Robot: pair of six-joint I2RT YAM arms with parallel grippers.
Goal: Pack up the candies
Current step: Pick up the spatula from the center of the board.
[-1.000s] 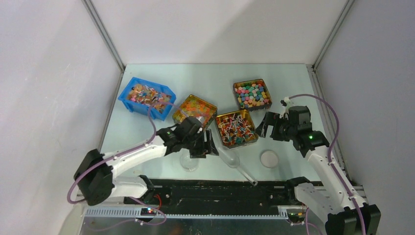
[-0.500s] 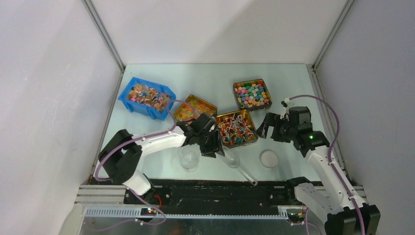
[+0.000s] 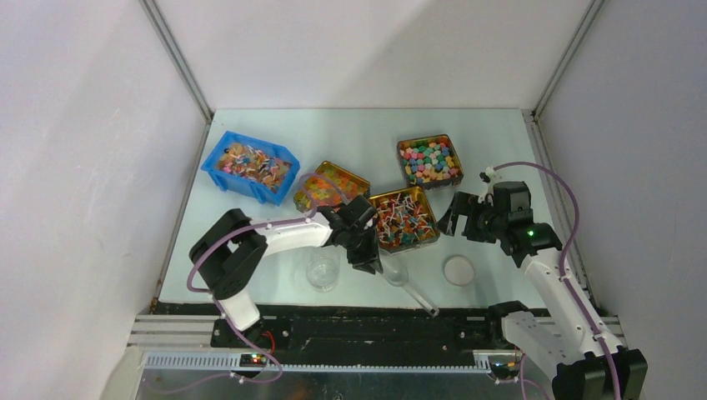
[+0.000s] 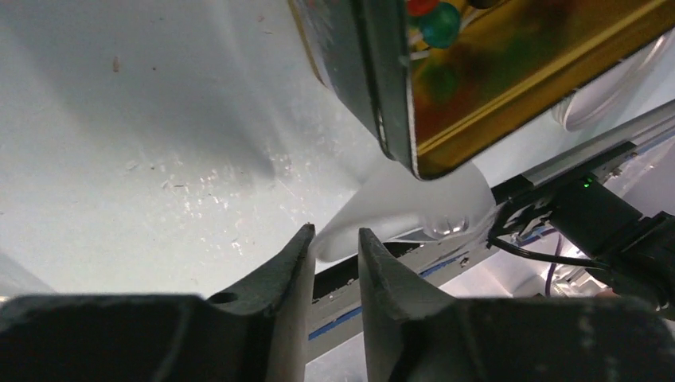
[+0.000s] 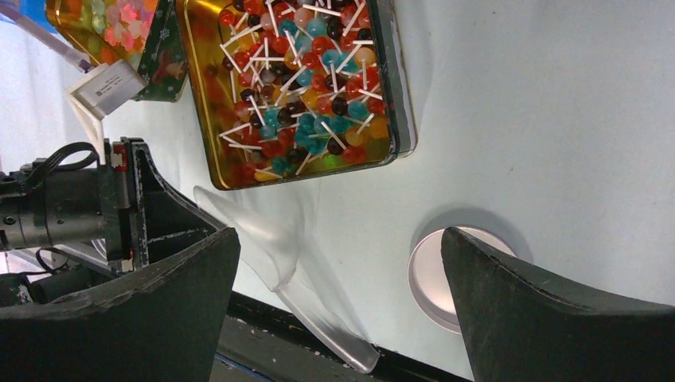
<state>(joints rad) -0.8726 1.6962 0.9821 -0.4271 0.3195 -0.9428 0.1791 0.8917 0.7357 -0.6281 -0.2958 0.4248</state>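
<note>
Left arm (image 3: 283, 235) stretches low toward the centre; left end effector (image 3: 368, 255) points down, fingers (image 4: 286, 270) close together with a slim gap; right end effector (image 3: 457, 218) hangs wide open, facing left.

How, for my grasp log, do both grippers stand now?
Left gripper: jaws narrow at the scoop; grip cannot be told.
Right gripper: open, empty.
</note>
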